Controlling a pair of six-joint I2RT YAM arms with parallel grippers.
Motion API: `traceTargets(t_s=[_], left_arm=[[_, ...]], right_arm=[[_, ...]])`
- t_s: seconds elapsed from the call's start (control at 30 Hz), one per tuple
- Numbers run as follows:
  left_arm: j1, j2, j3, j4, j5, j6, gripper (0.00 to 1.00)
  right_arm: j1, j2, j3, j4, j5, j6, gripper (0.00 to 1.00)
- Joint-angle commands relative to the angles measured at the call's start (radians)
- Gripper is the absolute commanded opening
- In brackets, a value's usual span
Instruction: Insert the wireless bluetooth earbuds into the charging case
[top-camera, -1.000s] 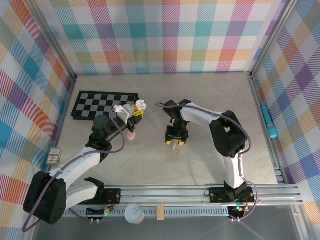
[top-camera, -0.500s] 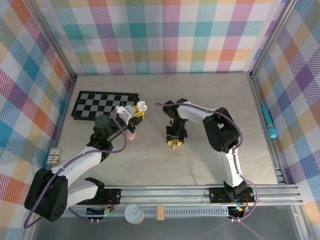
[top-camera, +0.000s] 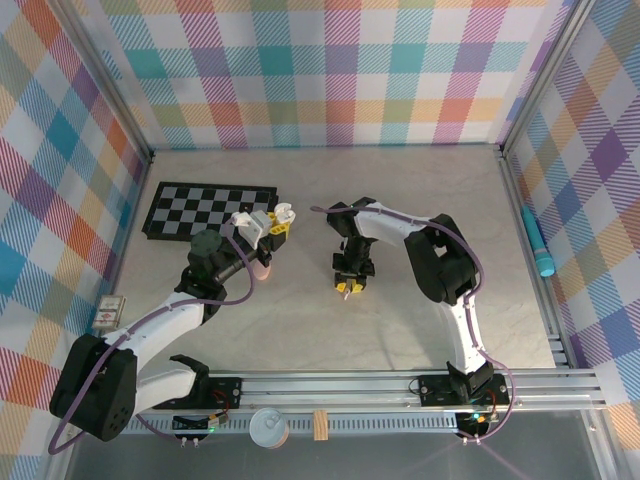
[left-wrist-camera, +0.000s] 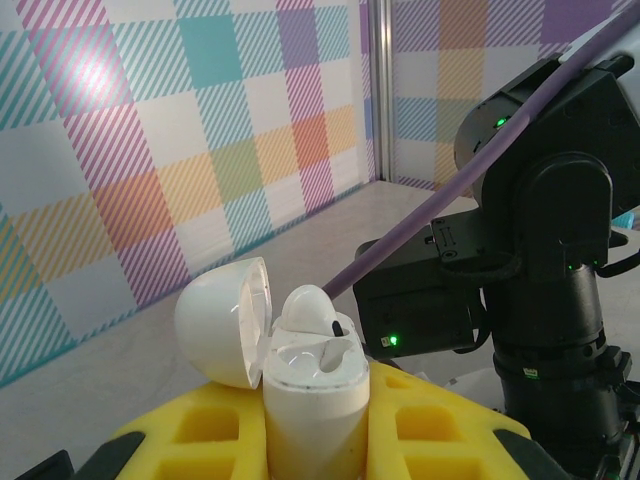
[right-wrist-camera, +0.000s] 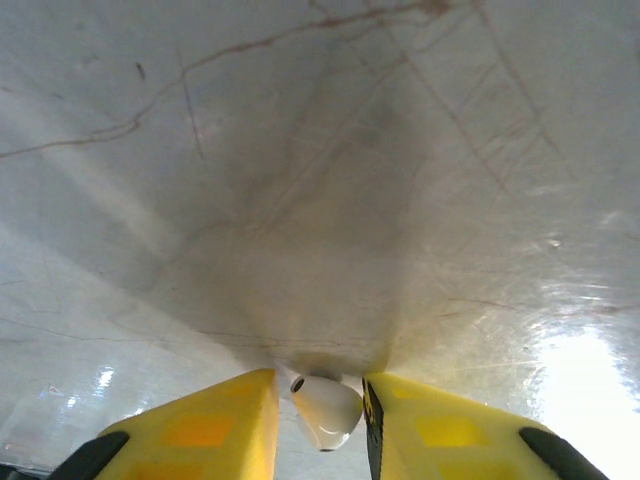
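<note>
Right wrist: right gripper (right-wrist-camera: 320, 388) is closing around white earbud (right-wrist-camera: 326, 410); left gripper (left-wrist-camera: 315, 425) grips charging case (left-wrist-camera: 300, 365).

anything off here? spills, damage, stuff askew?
Nothing stands out. The left tool holds the white charging case, lid open, with a seated earbud inside. The right tool brackets a loose white earbud lying on the table; contact unclear.
</note>
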Motion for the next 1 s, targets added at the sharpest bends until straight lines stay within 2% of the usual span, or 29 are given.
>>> traceTargets(t_s=[0.0,0.23,0.47,0.73,0.97], left_arm=[[0.008,-0.013,0.001,0.034,0.022,0.007,0.00],[0.007,-0.019,-0.001,0.028,0.027,0.002,0.00],[0.007,-0.019,-0.001,0.023,0.034,-0.005,0.00],[-0.016,-0.006,0.018,-0.019,0.059,-0.007,0.00],[-0.084,0.028,0.021,-0.043,0.067,-0.005,0.00]], right_arm=[[0.000,0.031,-0.027,0.002,0.031,0.001,0.28],[0.000,0.004,-0.040,0.012,0.037,0.008,0.23],[0.001,-0.099,-0.074,0.054,0.071,0.013,0.23],[0.001,-0.279,-0.146,0.134,0.171,0.029,0.22],[0.000,-0.462,-0.216,0.238,0.244,0.004,0.22]])
